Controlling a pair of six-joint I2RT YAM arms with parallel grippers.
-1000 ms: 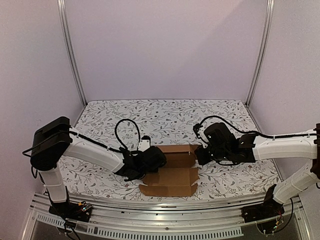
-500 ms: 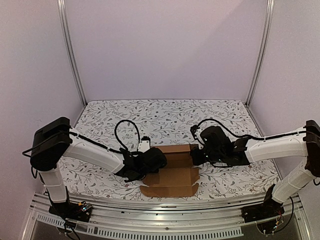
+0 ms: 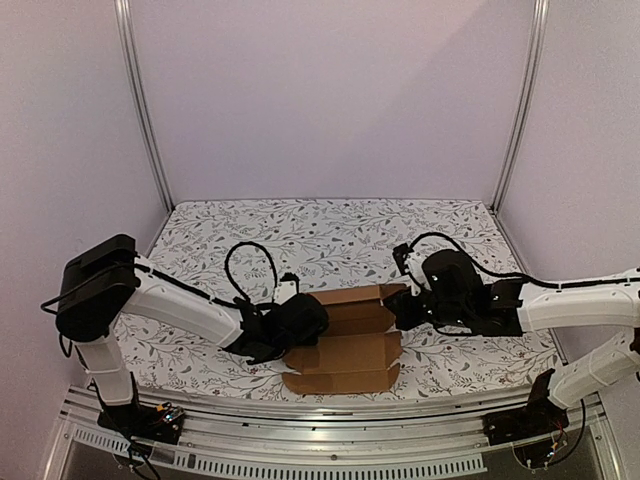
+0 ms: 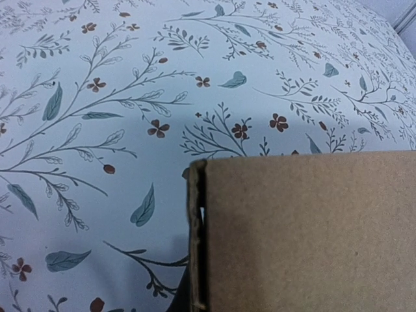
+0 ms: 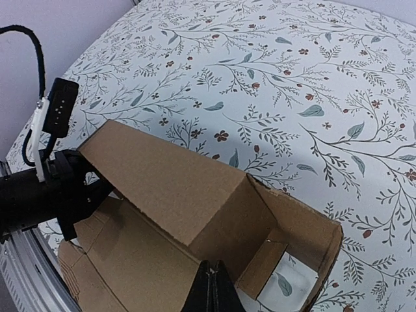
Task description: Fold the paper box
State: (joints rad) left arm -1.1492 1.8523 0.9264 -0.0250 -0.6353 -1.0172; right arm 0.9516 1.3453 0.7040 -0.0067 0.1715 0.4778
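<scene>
In the last second the right tool [image 5: 208, 286], clenched, pressed in at the right end of the box [image 3: 345, 345] and eased back, leaving the back panel leaning forward over the base. The left tool [image 3: 300, 322], also clenched, steadies the left end. The box sits mid-surface [image 3: 330, 230] near the front, and the fold looks only partly done.
</scene>
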